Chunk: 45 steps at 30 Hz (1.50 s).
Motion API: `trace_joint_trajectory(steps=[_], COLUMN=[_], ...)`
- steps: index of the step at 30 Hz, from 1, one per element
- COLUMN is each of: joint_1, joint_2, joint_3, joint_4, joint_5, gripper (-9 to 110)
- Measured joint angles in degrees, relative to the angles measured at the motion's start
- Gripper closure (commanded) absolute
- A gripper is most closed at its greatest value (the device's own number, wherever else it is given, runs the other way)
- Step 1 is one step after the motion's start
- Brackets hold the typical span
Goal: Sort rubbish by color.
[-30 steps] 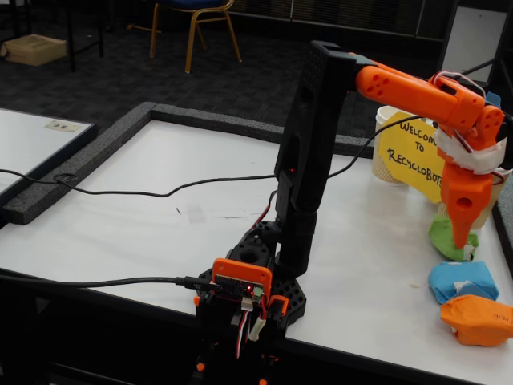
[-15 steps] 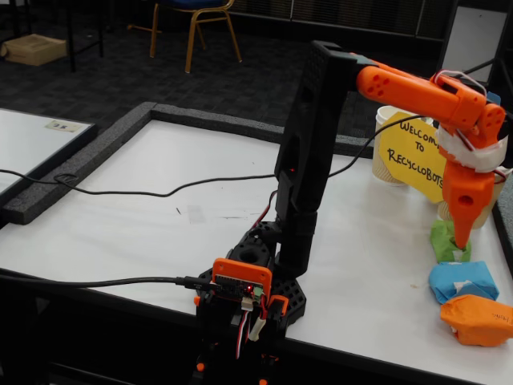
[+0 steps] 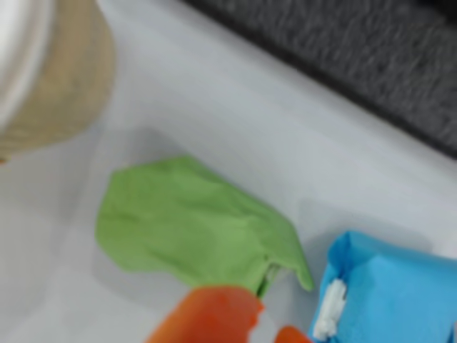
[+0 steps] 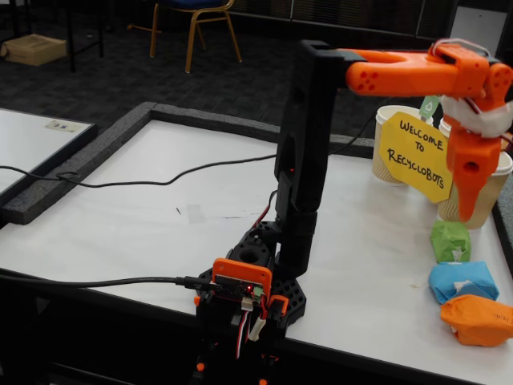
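The green wad point(image 4: 450, 241) of rubbish lies on the white table, with the blue wad point(image 4: 462, 281) and the orange wad point(image 4: 478, 319) in a row nearer the front edge. My orange gripper point(image 4: 467, 216) hangs just above the green wad, pointing down. The wrist view shows the green wad point(image 3: 193, 221) right ahead of my gripper point(image 3: 270, 321). One corner of it reaches toward the narrow gap between the two fingertips. The blue wad point(image 3: 393, 293) is at the lower right. Nothing is held.
A ribbed tan cup point(image 4: 485, 192) stands just behind the gripper, also seen in the wrist view as the cup point(image 3: 50, 78). Another cup point(image 4: 380, 170) stands behind the yellow sign point(image 4: 417, 155). The table's right edge is close. A black cable point(image 4: 160, 183) crosses the table on the left.
The arm has lifted: the forearm is now level and the gripper tip has risen off the green wad, which stays on the table, looking more compact.
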Motion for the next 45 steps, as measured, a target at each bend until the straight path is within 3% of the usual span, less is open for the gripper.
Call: trace_joint_trajectory(steps=[5, 16, 29, 35, 45], joint_1=[-0.18, -0.18, -0.18, -0.18, -0.18], joint_2=[0.26, -4.48, -15.03, -15.73, -15.91], joint_3=[2.55, 5.45, 3.43, 1.41, -1.14], joint_4=[-1.93, -5.19, -4.31, -4.31, -3.43], joint_5=[0.0, 0.0, 0.0, 0.0, 0.0], gripper=[82, 74, 77, 95, 100])
